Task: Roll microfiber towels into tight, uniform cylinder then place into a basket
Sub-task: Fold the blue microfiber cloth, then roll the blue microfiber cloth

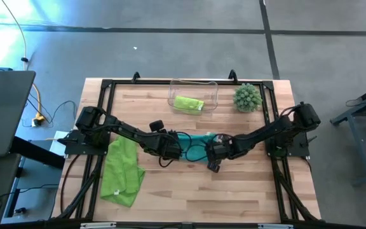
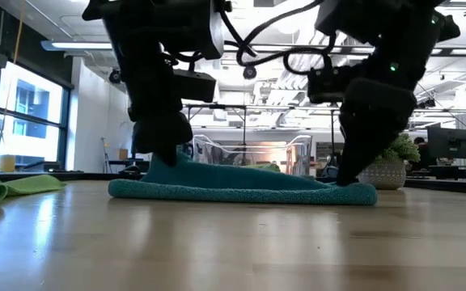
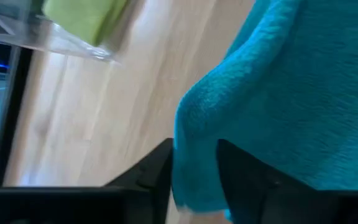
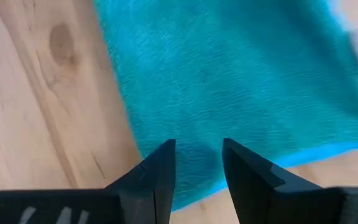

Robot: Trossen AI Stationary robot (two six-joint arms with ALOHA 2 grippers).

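We have both pincers down at mid-surface on the teal towel [image 1: 194,141]. Our left pincer [image 3: 194,180] has a raised fold of teal cloth between its parted fingers. Our right pincer [image 4: 197,165] stands spread over the towel's right edge. 1 lime towel [image 1: 188,104] sits in the clear basket [image 1: 212,89] at the far side; another [image 1: 122,172] lies loose at near left.

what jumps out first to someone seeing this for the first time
The teal towel at mid-table, with the left tool and right tool each at one end of it. Behind, a green towel lies in the clear basket, another green towel sprawls left.
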